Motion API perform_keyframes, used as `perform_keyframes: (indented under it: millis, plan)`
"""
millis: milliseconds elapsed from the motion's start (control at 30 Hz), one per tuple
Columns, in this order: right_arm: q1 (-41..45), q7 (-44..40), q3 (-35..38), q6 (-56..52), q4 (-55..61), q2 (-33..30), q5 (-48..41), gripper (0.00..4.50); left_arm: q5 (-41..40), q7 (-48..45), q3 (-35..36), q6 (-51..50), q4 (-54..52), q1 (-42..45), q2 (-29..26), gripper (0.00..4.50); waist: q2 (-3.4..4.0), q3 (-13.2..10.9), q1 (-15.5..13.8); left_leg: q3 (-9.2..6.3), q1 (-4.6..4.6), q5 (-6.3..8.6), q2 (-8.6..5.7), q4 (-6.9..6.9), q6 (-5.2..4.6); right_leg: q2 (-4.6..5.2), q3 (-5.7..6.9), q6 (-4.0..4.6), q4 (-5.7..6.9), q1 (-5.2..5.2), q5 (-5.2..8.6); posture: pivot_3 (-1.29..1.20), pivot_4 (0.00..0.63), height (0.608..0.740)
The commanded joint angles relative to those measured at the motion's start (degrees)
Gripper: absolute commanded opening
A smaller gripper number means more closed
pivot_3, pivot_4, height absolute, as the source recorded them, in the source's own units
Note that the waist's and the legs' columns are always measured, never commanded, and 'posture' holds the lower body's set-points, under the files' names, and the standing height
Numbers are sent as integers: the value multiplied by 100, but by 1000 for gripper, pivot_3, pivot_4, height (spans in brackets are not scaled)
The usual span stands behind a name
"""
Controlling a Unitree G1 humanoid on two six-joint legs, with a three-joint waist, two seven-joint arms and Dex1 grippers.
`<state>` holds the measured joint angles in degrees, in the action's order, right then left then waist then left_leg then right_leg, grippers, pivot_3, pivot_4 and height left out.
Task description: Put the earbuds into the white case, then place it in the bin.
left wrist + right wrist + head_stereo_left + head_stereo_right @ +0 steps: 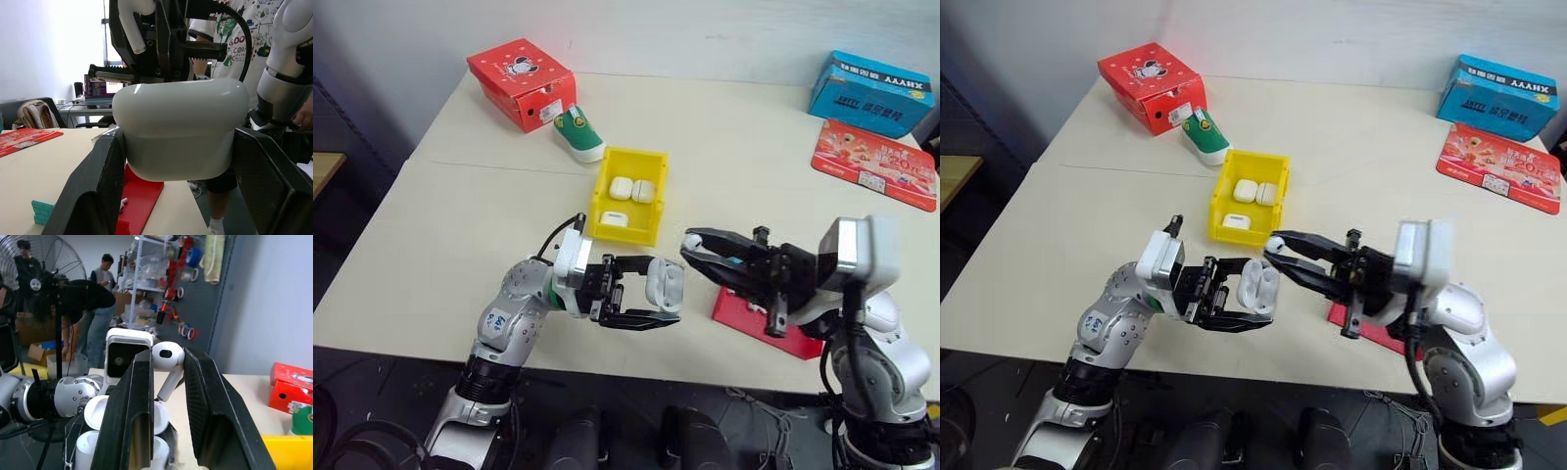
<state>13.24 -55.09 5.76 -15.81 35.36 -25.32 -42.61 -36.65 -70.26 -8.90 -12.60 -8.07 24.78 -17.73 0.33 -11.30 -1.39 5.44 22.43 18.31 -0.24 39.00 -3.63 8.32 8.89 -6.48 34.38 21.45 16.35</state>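
The white case (pixel 1255 284) was held open above the desk's (pixel 460 225) near edge, clamped between the left gripper's (pixel 651 299) fingers, apparently so its wells faced the other arm. An earbud (pixel 167 363) was pinched at its head by the right gripper's (pixel 1278 250) fingers, stem hanging just over the case, presumably for insertion. The yellow bin (pixel 607 176), mid-desk beyond the grippers, already carried three closed white cases (pixel 633 188). Whether the open case already contained another earbud could not be made out. A red tray (pixel 744 318) was partly hidden under the right arm.
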Motion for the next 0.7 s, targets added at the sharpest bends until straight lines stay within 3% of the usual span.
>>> perform_keyframes:
  millis: [33,700]
  plan:
    - [15,-117,-184,303,-31,-24,184,455,-129,36,93,-35,-203,78,27,2791,0,0,3,0,0,0,-1,0,0,0,0,0,0,0,0,0,150,740]
    - [-194,-744,-530,974,-972,-339,788,455,67,201,47,157,-291,-45,178,2791,0,0,5,0,-1,0,0,0,0,13,-2,0,0,1,0,0,150,740]
